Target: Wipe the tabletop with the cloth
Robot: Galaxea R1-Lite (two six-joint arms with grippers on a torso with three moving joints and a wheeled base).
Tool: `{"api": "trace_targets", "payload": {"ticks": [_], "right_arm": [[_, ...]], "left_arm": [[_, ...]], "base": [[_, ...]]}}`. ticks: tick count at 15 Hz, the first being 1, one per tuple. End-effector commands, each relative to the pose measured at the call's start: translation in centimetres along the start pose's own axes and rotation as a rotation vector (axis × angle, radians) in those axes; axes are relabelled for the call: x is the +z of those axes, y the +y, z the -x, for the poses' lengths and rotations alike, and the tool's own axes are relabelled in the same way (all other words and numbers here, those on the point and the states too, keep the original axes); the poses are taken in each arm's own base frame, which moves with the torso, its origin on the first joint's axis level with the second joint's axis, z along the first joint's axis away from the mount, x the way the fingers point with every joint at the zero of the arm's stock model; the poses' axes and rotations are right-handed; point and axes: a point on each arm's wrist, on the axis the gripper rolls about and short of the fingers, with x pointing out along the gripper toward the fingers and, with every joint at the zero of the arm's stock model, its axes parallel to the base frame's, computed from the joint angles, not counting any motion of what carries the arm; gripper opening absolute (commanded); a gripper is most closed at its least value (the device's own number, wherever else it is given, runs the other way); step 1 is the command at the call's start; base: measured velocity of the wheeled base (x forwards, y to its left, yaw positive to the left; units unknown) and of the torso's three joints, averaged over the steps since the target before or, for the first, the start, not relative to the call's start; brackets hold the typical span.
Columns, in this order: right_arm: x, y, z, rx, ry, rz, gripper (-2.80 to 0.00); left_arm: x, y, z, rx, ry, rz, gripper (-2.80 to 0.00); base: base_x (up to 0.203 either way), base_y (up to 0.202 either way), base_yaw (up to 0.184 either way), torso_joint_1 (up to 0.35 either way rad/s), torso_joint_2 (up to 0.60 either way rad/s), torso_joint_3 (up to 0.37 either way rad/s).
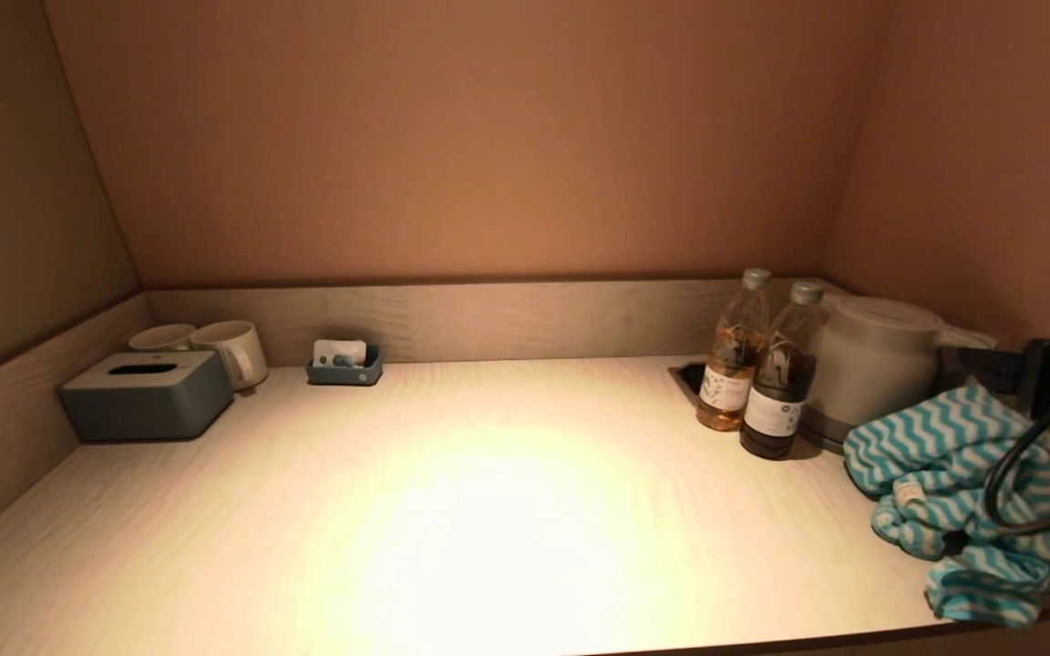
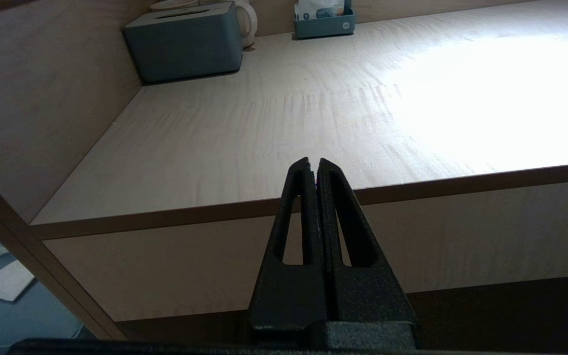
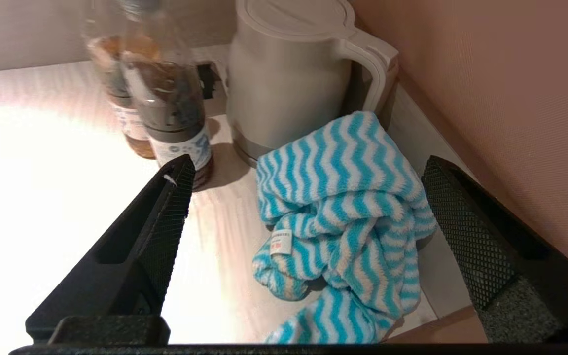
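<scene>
Your right gripper (image 3: 308, 172) hangs wide open above the cloth (image 3: 343, 222), bunched at the tabletop's (image 1: 452, 510) right front corner. Just behind it stand the kettle (image 3: 289, 84) and two bottles (image 1: 759, 364).

Plain pinkish-brown walls (image 1: 488, 137) enclose the alcove at the far side, left and right. A bright pool of light (image 1: 488, 528) falls mid-scene. Grey-blue floor (image 2: 13, 320) lies below left.

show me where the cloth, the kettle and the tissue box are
cloth (image 3: 343, 197), right wrist view, on its bunched striped middle
kettle (image 3: 284, 84), right wrist view, on its pale body
tissue box (image 1: 147, 396), head view, on its grey front face
</scene>
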Motion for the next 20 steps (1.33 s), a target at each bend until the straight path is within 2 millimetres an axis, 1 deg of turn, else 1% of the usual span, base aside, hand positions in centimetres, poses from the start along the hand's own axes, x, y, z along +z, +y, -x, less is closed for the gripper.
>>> {"api": "trace_targets", "payload": {"ticks": [1,2,3,5,6,10,12,14,15,16,17,19,20], "right_arm": [[0.3,0.1,2.1,0.065,-0.063,0.011,0.00],[0.2,0.1,3.3,0.118,-0.095,0.021,-1.51],[0.1,0.2,4.1,0.165,-0.119,0.035,-2.80],[0.2,0.2,5.2,0.196,-0.151,0.049,-2.80],[0.2,0.2,5.3,0.196,-0.156,0.049,-2.80],[0.7,0.0,7.3,0.187,-0.225,0.049,-2.80],[0.8,-0.2,9.3,0.180,-0.277,0.050,-2.80],[0.7,-0.2,9.9,0.180,-0.282,0.050,-2.80],[0.5,-0.3,10.9,0.178,-0.306,0.050,-2.80],[0.4,-0.3,11.1,0.178,-0.306,0.050,-2.80],[0.0,-0.3,11.5,0.185,-0.307,0.047,-2.80],[-1.5,-0.2,13.4,0.223,-0.343,0.034,-2.80],[-2.1,-0.2,13.8,0.242,-0.343,0.016,-2.80]], "left_arm": [[0.0,0.0,0.0,0.000,-0.001,-0.001,-2.80],[0.0,0.0,0.0,0.000,-0.001,-0.001,-2.80],[0.0,0.0,0.0,0.000,-0.001,-0.001,-2.80],[0.0,0.0,0.0,0.000,-0.001,-0.001,-2.80],[0.0,0.0,0.0,0.000,-0.001,-0.001,-2.80],[0.0,0.0,0.0,0.000,-0.001,-0.001,-2.80],[0.0,0.0,0.0,0.000,-0.001,-0.001,-2.80],[0.0,0.0,0.0,0.000,-0.001,-0.001,-2.80],[0.0,0.0,0.0,0.000,-0.001,-0.001,-2.80],[0.0,0.0,0.0,0.000,-0.001,-0.001,-2.80],[0.0,0.0,0.0,0.000,-0.001,-0.001,-2.80],[0.0,0.0,0.0,0.000,-0.001,-0.001,-2.80],[0.0,0.0,0.0,0.000,-0.001,-0.001,-2.80]], "base": [[0.000,0.000,0.000,0.000,0.00,0.000],[0.000,0.000,0.000,0.000,0.00,0.000],[0.000,0.000,0.000,0.000,0.00,0.000],[0.000,0.000,0.000,0.000,0.00,0.000],[0.000,0.000,0.000,0.000,0.00,0.000],[0.000,0.000,0.000,0.000,0.00,0.000],[0.000,0.000,0.000,0.000,0.00,0.000],[0.000,0.000,0.000,0.000,0.00,0.000],[0.000,0.000,0.000,0.000,0.00,0.000],[0.000,0.000,0.000,0.000,0.00,0.000],[0.000,0.000,0.000,0.000,0.00,0.000],[0.000,0.000,0.000,0.000,0.00,0.000],[0.000,0.000,0.000,0.000,0.00,0.000]]}}
